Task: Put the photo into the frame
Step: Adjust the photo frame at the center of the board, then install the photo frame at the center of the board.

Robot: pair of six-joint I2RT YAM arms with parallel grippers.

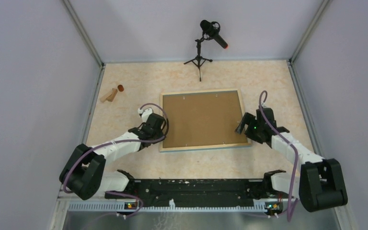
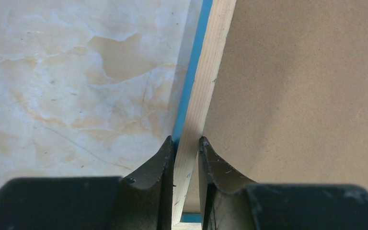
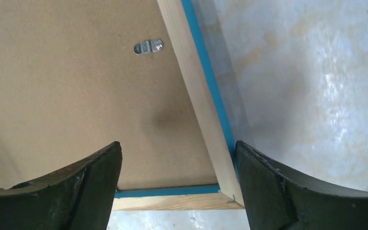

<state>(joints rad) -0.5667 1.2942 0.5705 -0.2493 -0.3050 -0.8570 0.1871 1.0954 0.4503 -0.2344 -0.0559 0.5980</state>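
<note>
The frame [image 1: 202, 147] lies face down in the middle of the table, light wood rim with a blue edge. A brown cardboard backing board [image 1: 202, 118] fills it. The photo is hidden. My left gripper [image 1: 162, 125] is at the frame's left rail; in the left wrist view the gripper [image 2: 187, 143] is shut on the wooden rail [image 2: 206, 86], one finger on each side. My right gripper [image 1: 243, 125] is at the frame's near right corner; in the right wrist view it [image 3: 177, 153] is open, straddling the corner rail [image 3: 196, 91] and board [image 3: 67, 86].
A microphone on a small tripod [image 1: 206, 43] stands at the back of the table. A wooden piece [image 1: 109, 95] and a small dark red object [image 1: 120, 88] lie at the back left. A metal tab [image 3: 148, 46] sits on the backing board. Walls enclose three sides.
</note>
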